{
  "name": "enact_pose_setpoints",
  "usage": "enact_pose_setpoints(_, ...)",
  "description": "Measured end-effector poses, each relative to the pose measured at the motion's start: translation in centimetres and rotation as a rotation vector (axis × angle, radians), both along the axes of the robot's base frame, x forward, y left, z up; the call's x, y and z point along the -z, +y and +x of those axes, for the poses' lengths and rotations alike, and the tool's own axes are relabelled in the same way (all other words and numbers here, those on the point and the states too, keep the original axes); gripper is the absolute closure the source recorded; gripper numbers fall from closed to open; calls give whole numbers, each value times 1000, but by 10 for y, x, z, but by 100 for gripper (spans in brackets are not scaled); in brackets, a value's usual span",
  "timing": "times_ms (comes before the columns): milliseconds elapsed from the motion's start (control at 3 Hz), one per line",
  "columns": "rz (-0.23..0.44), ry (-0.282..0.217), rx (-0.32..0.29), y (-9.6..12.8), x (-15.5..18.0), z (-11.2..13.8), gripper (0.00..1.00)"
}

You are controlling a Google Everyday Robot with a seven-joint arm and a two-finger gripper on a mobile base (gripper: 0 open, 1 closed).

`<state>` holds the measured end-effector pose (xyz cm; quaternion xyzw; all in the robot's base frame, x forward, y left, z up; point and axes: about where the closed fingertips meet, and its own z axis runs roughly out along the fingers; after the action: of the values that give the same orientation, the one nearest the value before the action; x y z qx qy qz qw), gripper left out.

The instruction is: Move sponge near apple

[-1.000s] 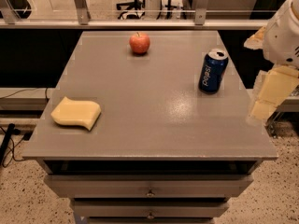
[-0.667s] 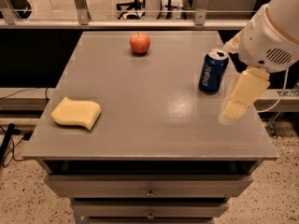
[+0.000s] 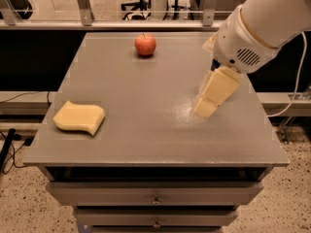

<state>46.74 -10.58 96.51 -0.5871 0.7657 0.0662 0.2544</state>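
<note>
The sponge (image 3: 79, 118), a pale yellow foam slab with wavy edges, lies on the grey table (image 3: 146, 140) near its front left corner. The apple (image 3: 145, 44), small, round and red, sits at the back of the table, left of centre. My gripper (image 3: 206, 107) hangs from the white arm over the right half of the table, its pale yellow blocky fingers pointing down and to the left. It is far to the right of the sponge and holds nothing that I can see. The arm hides the spot where the blue can stood.
The table is a cabinet with drawers (image 3: 155, 198) under its front edge. A metal railing (image 3: 146, 25) runs behind the table. Cables lie on the floor at the left (image 3: 9, 149) and hang at the right.
The arm and gripper have swung in from the right edge toward the table's middle, and now cover the blue can. The sponge and the apple have not moved.
</note>
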Motion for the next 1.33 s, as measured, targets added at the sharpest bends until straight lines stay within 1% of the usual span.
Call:
enact_pose_setpoints(333, 56, 1, -1, 13, 2, 9, 0)
enact_pose_setpoints(667, 202, 45, -28, 74, 23, 31, 0)
enact_pose_setpoints(1000, 318, 110, -36, 124, 35, 44, 0)
enact_pose_setpoints(1333, 400, 176, -24, 163, 50, 47, 0)
